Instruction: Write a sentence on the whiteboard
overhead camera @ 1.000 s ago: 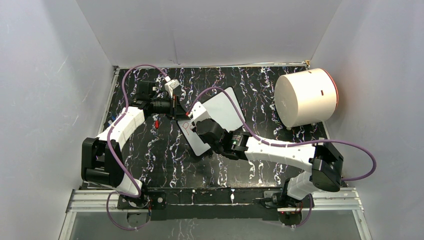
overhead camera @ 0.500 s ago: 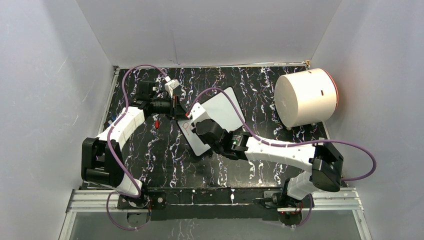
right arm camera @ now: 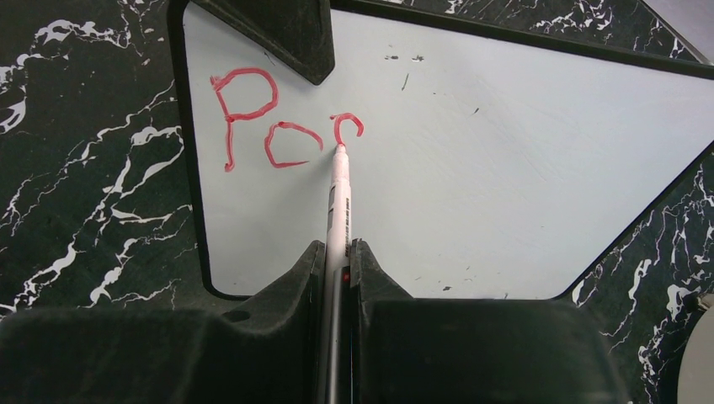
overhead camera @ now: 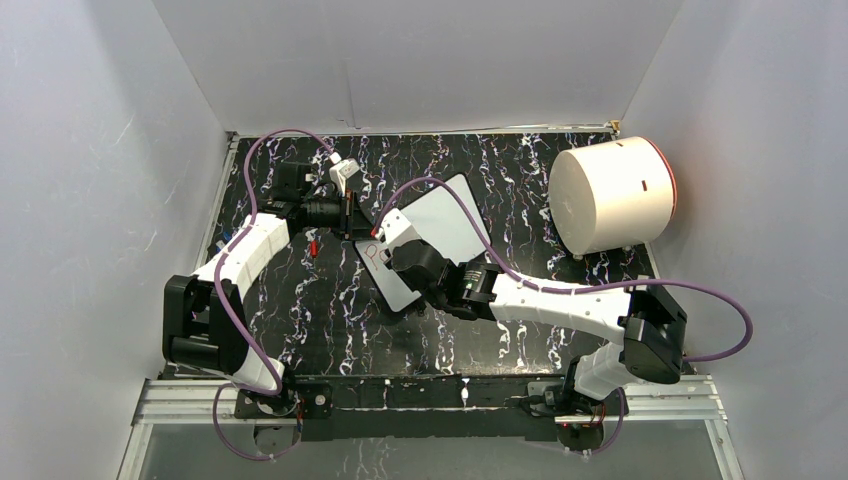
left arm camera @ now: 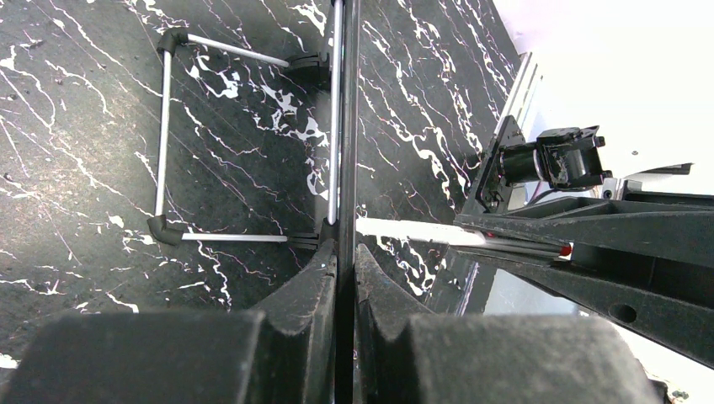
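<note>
Two letters and the start of a third, "Po" plus a hooked stroke, make up the sentence (right arm camera: 282, 139), written in red near one corner of the whiteboard (right arm camera: 505, 168). That board sits slantwise at the middle of the black marbled surface (overhead camera: 320, 300), well apart from the big white cylinder (overhead camera: 610, 195) at far right. The right jaws are clamped on a white marker (right arm camera: 339, 202), its red tip touching the third letter. The left jaws are pinched on the board's thin black edge. A wire stand (left arm camera: 164, 143) shows beside it, though whether the board lies flat or propped is hard to tell.
</note>
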